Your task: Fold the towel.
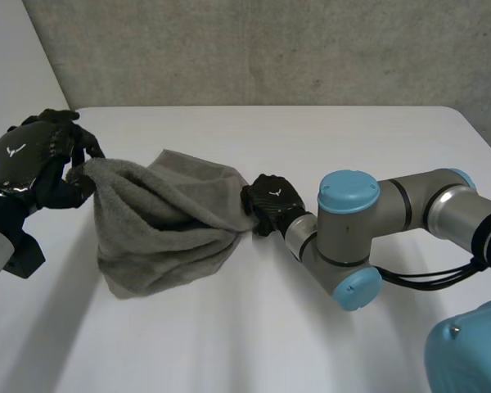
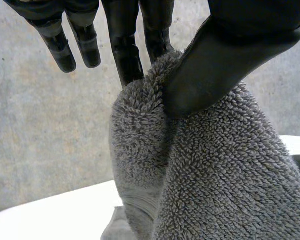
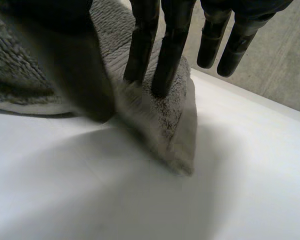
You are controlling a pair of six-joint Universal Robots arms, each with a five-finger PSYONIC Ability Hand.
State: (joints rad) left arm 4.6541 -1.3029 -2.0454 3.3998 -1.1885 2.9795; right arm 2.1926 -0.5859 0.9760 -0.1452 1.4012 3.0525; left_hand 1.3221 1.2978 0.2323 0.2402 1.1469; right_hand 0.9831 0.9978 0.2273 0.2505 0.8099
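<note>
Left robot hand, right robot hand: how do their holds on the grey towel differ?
The left robot hand pinches a thick bunch of the grey terry towel, held above the white table; the right robot hand pinches a thinner corner low by the table. Both pinch opposite ends.

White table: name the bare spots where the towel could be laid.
Bare: the near strip of the white table in front of the grey terry towel, and the far strip between towel and concrete wall. Crowded: the middle, where left hand and right hand pinch the towel's ends.
</note>
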